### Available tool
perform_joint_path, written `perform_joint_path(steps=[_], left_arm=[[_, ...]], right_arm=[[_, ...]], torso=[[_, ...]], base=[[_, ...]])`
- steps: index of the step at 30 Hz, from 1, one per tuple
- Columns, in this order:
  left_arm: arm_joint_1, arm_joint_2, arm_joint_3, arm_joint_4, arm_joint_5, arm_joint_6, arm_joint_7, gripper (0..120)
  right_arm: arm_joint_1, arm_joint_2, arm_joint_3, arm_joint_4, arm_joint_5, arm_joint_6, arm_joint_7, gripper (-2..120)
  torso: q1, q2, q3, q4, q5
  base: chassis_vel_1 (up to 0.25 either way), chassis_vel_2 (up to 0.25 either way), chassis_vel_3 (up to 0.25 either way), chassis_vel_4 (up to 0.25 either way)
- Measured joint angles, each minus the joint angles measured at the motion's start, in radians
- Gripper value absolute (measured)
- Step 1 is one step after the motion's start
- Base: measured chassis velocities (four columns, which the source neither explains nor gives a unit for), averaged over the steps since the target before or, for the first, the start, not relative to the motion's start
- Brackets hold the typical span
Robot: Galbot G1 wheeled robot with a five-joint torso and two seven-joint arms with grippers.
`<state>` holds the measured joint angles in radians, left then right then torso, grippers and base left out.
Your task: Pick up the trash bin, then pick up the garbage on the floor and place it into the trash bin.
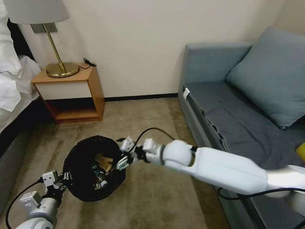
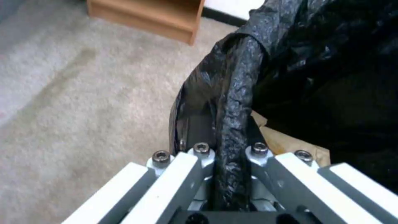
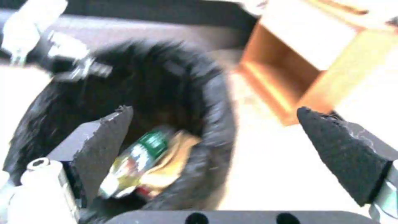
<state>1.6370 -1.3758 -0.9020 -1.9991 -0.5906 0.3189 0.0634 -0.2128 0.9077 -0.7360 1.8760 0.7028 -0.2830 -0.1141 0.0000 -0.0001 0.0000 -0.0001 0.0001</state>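
Left gripper: clamped on the rolled, liner-covered rim of the trash bin; rim pinched between both fingers, liner bunched in the gap.
Trash bin: resting on the floor, mouth turned up; rim held in the left grip.
Right gripper: spread wide and empty, poised at the bin rim on the side opposite the left fingers; pads straddling the rim wall, one over the mouth, one outside.
Garbage: inside the bin, below the right fingertips; bottle with green label lying against tan paper bag; wrapper colours partly visible, pieces not separable.
Floor around bin: no litter visible near either set of fingers.
Step in hand, judged: release just made or being checked; task appears close to complete.
Advice: lift right fingers straight up and clear of the rim, no sideways drag on the liner; hold left clamp firm and bin mouth upward.
Risk: snagged liner, or slip at the single pinch point, tipping contents out.
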Motion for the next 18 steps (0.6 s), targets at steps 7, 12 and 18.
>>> perform_joint_path(steps=[7,12,18], left_arm=[[-0.019,0.010,0.018,0.011,-0.085,0.058,-0.046,1],[-0.036,0.026,0.035,0.015,-0.255,0.156,-0.144,1],[-0.061,0.026,0.051,0.035,-0.380,0.222,-0.292,1]], right_arm=[[-0.086,-0.073,0.156,0.064,0.028,-0.001,0.086,100],[-0.212,-0.134,0.312,0.127,0.045,-0.008,0.130,100],[-0.355,-0.206,0.485,0.210,0.058,-0.013,0.133,100]], torso=[[0.000,0.000,0.000,0.0000,0.0001],[0.000,0.000,0.000,0.0001,0.0002],[0.000,0.000,0.000,0.0000,0.0000]], base=[[0.000,0.000,0.000,0.000],[0.000,0.000,0.000,0.000],[0.000,0.000,0.000,0.000]])
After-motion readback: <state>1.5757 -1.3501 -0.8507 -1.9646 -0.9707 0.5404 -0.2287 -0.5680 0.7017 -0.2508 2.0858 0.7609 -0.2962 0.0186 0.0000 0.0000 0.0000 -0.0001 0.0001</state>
